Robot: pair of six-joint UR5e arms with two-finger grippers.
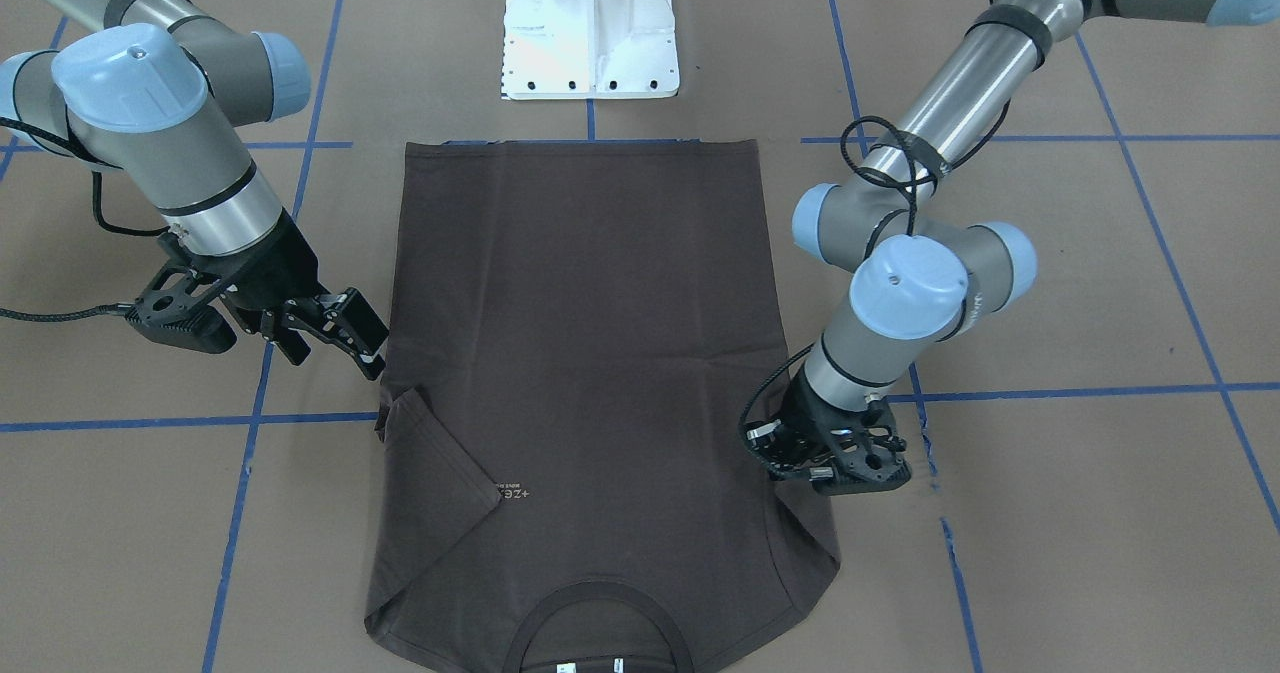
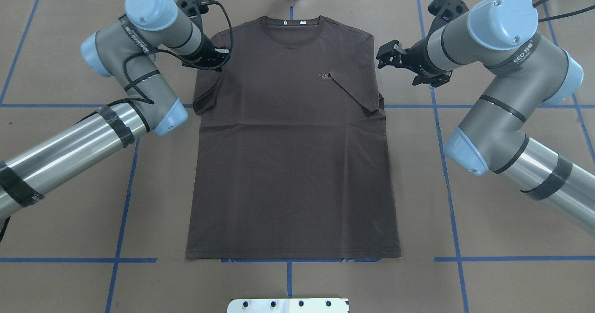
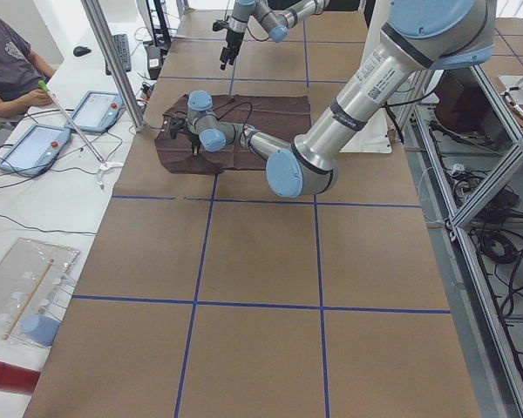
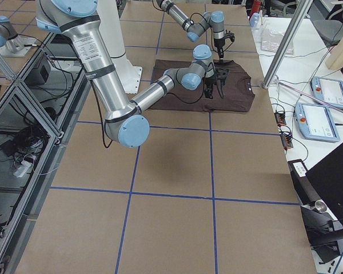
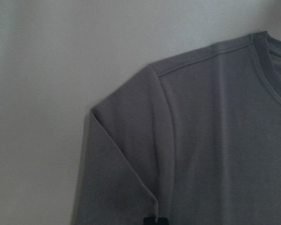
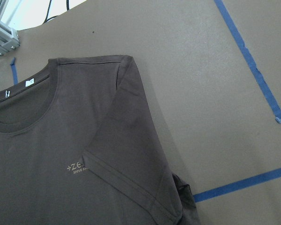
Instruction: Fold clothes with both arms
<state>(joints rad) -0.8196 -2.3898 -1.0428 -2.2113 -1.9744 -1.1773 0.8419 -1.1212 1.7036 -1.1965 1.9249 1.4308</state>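
The left black two-finger gripper (image 2: 214,59) sits low on the left sleeve (image 2: 204,92) of the dark brown-grey short-sleeved T-shirt (image 2: 293,164). Its jaws are clenched. The shirt lies flat, chest up, on the brown paper-covered table (image 2: 488,220). The right black gripper (image 1: 332,351) hovers released, jaws apart, just outside the right sleeve (image 2: 358,92), which lies folded inward over the chest.

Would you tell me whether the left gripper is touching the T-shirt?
Yes. In the front-facing view the left gripper overlaps the T-shirt, and its jaws are clenched on the cloth.
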